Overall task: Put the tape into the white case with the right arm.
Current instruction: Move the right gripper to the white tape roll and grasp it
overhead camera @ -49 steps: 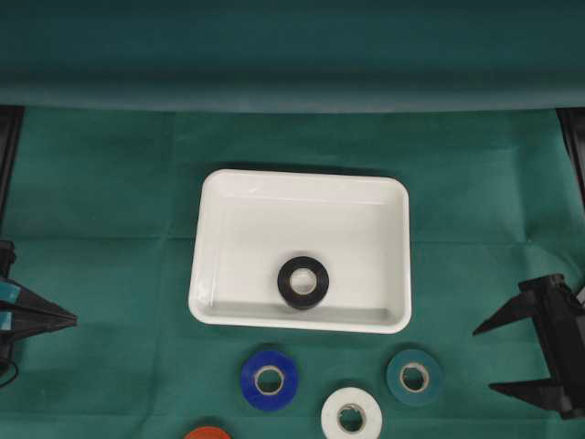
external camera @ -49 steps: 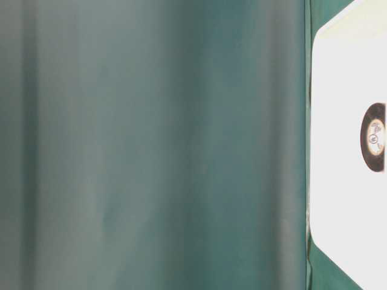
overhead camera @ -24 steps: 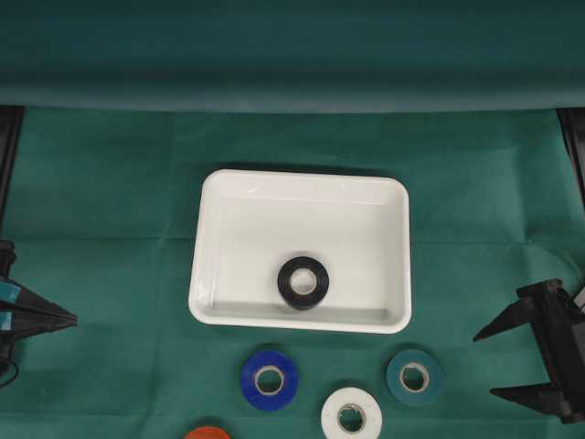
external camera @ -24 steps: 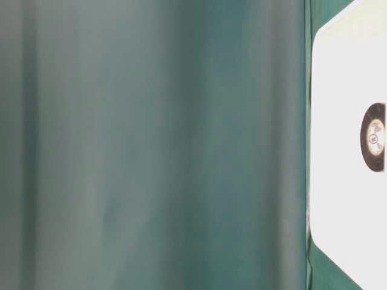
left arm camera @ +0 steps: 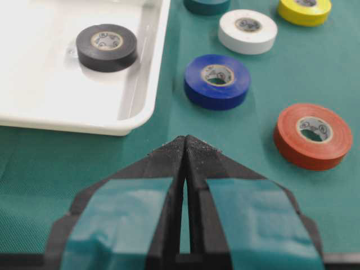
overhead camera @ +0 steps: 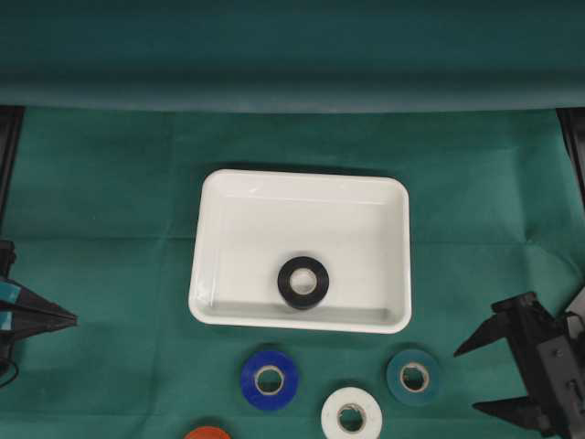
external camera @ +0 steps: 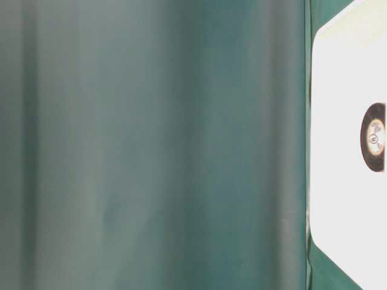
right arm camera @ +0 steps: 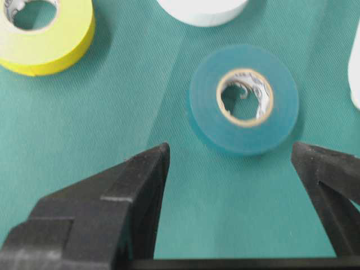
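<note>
From overhead, your right gripper [overhead camera: 468, 377] hangs spread wide near the desk's front right corner, lined up on the teal tape [overhead camera: 415, 376]; the white case [overhead camera: 212, 240] at mid-desk already holds a black roll [overhead camera: 303, 281]. Left wrist view: your left gripper [left arm camera: 186, 147] rests pressed together, parked clear. Right wrist view: teal tape sits just ahead, between the open tips, ready for straddling.

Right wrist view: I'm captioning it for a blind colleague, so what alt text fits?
The open right gripper frames a teal tape roll lying flat on green cloth, untouched. A yellow roll sits at the upper left.
</note>
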### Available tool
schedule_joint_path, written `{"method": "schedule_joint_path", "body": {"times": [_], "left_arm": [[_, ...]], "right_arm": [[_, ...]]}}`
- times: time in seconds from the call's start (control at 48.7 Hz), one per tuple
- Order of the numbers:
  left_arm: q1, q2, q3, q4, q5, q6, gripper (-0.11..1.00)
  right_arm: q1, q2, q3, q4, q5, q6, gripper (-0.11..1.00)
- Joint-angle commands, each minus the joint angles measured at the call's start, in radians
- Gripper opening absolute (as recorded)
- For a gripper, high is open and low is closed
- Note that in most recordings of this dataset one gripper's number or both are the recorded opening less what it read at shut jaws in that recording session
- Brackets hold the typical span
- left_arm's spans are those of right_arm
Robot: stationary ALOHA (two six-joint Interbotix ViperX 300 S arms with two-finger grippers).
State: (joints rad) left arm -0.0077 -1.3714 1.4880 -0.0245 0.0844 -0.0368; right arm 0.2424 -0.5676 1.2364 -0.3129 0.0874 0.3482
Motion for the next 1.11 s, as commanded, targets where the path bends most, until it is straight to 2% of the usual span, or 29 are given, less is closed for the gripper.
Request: {"method": "schedule_joint_path", "body": {"times": [0.0,0.349,0.596,1.089], "left_arm": [[0.002,0.008,-0.012,-0.002,-0.005,0.0,0.0],[0.003,0.009,-0.011,-0.002,-0.005,0.0,0.0],[0.003,0.008,-0.011,-0.002,-0.005,0.0,0.0],[0.003,0.009,-0.009,-0.002,-0.005,0.0,0.0]], "right_arm": [[0.009,0.046,-0.054,-0.005,-0.028,-0.003,0.65],[0.037,0.282,-0.213,-0.008,-0.086,-0.005,0.65],[0.061,0.431,-0.331,-0.008,-0.083,-0.003,0.65],[0.064,0.578,-0.463,-0.008,-0.081,-0.003,0.65]]}}
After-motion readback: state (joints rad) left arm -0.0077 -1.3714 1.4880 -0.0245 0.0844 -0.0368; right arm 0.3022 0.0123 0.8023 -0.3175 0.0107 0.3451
